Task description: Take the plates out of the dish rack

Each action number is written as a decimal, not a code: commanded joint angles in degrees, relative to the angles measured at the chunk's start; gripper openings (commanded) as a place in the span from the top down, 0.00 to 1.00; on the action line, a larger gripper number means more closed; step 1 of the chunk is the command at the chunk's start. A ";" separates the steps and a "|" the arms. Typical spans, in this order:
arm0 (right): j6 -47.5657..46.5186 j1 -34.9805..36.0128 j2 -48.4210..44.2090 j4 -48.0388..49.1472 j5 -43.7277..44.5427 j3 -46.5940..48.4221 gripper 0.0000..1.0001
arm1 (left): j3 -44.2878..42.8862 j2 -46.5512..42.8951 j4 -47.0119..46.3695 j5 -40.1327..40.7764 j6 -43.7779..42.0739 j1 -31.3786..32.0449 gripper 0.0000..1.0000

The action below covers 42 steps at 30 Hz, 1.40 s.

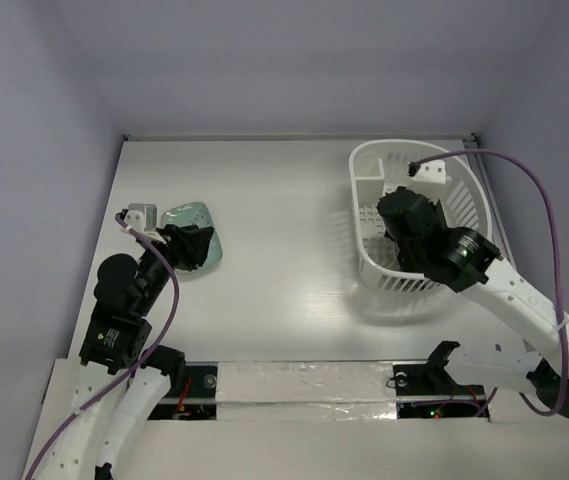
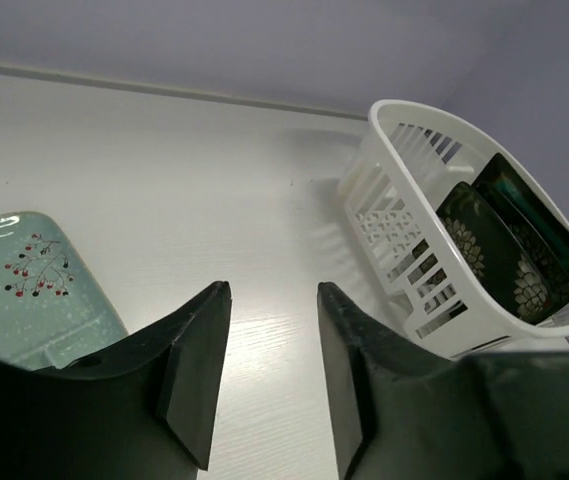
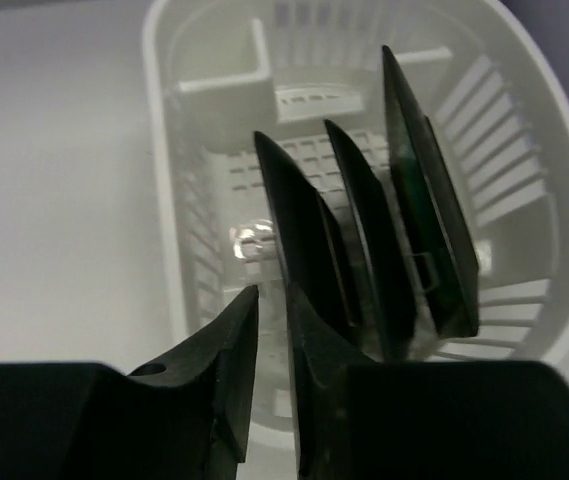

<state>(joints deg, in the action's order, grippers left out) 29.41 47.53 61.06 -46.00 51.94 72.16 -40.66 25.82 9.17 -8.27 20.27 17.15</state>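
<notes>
- Right wrist view: the right gripper [image 3: 267,295] hovers above the rack [image 3: 161,180]. Its fingers are almost together, with only a thin slit between them and nothing in it.
- The fingers are still above the plates. Contact cannot be confirmed.
- Risk: if the fingers close beside the rim and not astride it, they would slip off. They could also shove the black plate into the other plates [image 3: 429,230] and tip them all.
- Risk: a tilted lift could snag the slotted wall and drag the light rack.
- Three plates stand on edge, side by side, dark and glossy. The black one carries white flowers.
- The left gripper [image 2: 272,300] hovers over the table [image 2: 214,180], about half open and empty. It is just beside the mint plate [image 2: 24,290], which lies flat outside the rack, so a careless sweep would knock it.
</notes>
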 commanded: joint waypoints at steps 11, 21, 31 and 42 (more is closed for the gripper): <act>-8.92 -7.27 10.65 -4.19 -6.32 1.49 0.59 | -0.64 -0.77 -2.93 -0.87 -0.14 -0.27 0.51; -12.88 -10.52 19.89 -1.82 -7.03 2.46 0.58 | -0.64 -0.78 -2.93 -1.22 -0.06 -0.27 0.51; -14.46 -12.46 23.75 -1.55 -4.57 1.75 0.60 | -0.64 -0.95 -3.10 -1.57 -0.06 -0.27 0.51; -14.73 -12.99 26.75 -8.31 0.35 7.11 0.79 | -0.64 -1.39 -3.10 -1.75 -0.06 -0.27 0.51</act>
<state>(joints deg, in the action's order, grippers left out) 14.28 34.83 88.88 -52.86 49.65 75.64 -40.66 25.26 8.88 -9.04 20.29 17.15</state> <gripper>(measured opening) 0.235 0.491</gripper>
